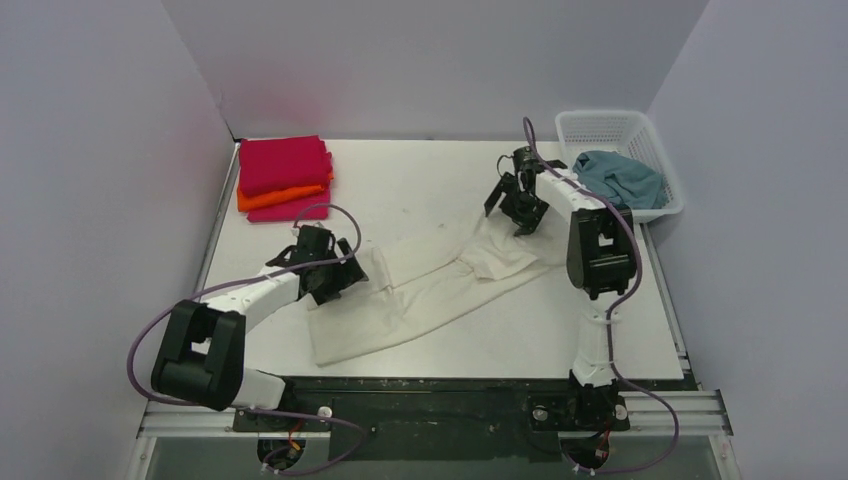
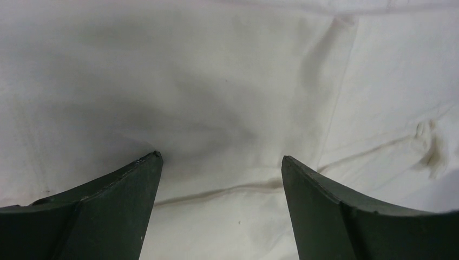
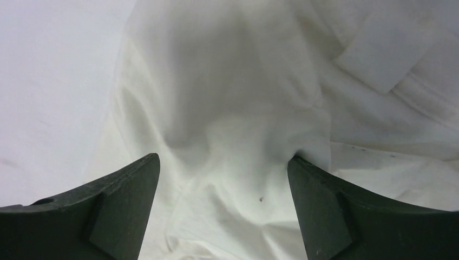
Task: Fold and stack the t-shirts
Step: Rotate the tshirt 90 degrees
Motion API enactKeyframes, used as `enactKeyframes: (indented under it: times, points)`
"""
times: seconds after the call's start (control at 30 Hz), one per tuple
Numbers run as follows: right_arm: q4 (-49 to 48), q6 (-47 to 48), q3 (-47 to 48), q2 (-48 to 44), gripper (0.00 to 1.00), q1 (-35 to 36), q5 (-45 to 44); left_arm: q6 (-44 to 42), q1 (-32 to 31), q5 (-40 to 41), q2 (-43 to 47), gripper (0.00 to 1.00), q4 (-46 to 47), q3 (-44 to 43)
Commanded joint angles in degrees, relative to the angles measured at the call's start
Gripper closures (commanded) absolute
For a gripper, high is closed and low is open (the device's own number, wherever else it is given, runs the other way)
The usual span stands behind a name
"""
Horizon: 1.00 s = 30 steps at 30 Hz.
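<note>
Cream tee (image 2: 227, 81) fills wrist views; basket (image 1: 600, 118) overhead only.

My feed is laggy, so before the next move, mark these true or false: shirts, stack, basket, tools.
1. The cream shirt lies on the table. True.
2. The blue shirt tops the stack. False: it is in the basket.
3. The left tool and right tool are both open. True.
4. The stack sits at the near right corner. False: far left corner.
5. The right tool is over the basket. False: it is over the cream shirt.
</note>
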<state>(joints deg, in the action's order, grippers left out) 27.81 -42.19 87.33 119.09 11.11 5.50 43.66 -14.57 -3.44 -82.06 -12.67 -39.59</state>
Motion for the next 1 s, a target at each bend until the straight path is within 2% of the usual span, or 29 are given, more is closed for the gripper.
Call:
enactKeyframes:
  times: [0.0,0.13,0.2,0.27,0.3,0.43,0.57,0.7,0.83,0.93,0.97]
  points:
    - [0.76,1.69,22.03,12.93,0.18,0.41,8.16,7.27,-5.94,0.11,4.99,0.08,-12.12,1.37]
    - [-0.39,-1.02,41.70,25.69,0.19,1.51,13.57,12.43,-10.82,-3.30,7.19,0.08,-13.97,2.17]
    - [-7.16,-5.41,48.22,33.22,0.19,3.05,16.33,13.74,-14.37,-6.66,7.92,0.08,-9.01,3.23]
    - [-19.44,-13.18,49.62,36.65,0.19,4.14,19.16,14.79,-16.97,-7.82,8.11,0.08,-5.20,3.50]
    - [-30.41,-18.65,49.66,37.62,0.19,4.47,18.73,14.83,-17.55,-7.99,7.72,0.08,-4.37,3.40]
    - [-40.05,-25.89,55.64,43.39,0.16,6.07,9.89,15.28,-21.78,-10.04,5.01,0.08,0.24,3.03]
    - [-47.84,-29.11,56.12,44.63,0.12,7.57,2.80,13.69,-26.78,-9.34,-0.27,0.08,2.57,-1.45]
    - [-47.31,-26.01,57.56,44.36,0.10,9.16,-2.16,13.60,-31.49,-8.87,-5.70,0.08,4.33,-4.62]
    - [-45.92,-22.94,59.91,43.44,0.09,9.78,-0.86,14.05,-34.91,-7.18,-7.78,0.08,5.39,-5.94]
    - [-39.08,-15.08,59.77,37.28,0.09,9.29,-0.28,12.41,-35.31,-2.56,-6.01,0.08,-0.47,-8.12]
    - [-38.06,-13.87,57.27,35.21,0.08,8.86,-0.52,11.71,-35.30,1.22,-5.30,0.08,-2.56,-10.11]
